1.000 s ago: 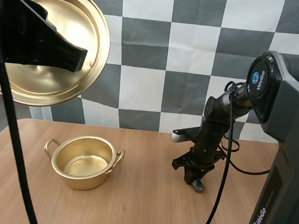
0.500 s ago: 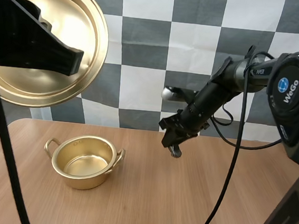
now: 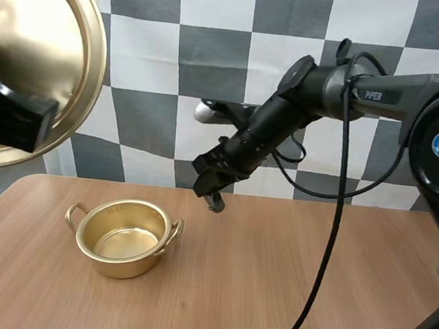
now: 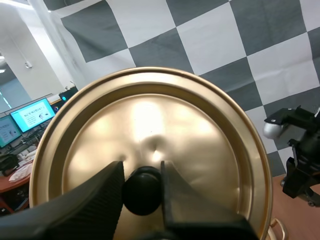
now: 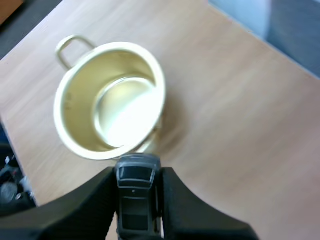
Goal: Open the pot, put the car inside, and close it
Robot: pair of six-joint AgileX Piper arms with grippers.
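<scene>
Car (image 5: pixel 135 181), pinched in the right pincer (image 3: pixel 214 197), hangs high, right of the open pot (image 3: pixel 120 264); left pincer (image 4: pixel 142 186) clamps the lid (image 4: pixel 195 140) by its knob (image 4: pixel 142 192).

The pot (image 3: pixel 124 238) stands on the left part of the table (image 3: pixel 285 295), its lid (image 4: pixel 200 130) off and high in the air above and to the left of it, with the knob (image 4: pixel 142 192) pinched in the left gripper (image 4: pixel 142 172). The car (image 5: pixel 134 176) hangs clamped in the right gripper (image 5: pixel 137 202), above the table, just right of the pot's rim and higher than it
</scene>
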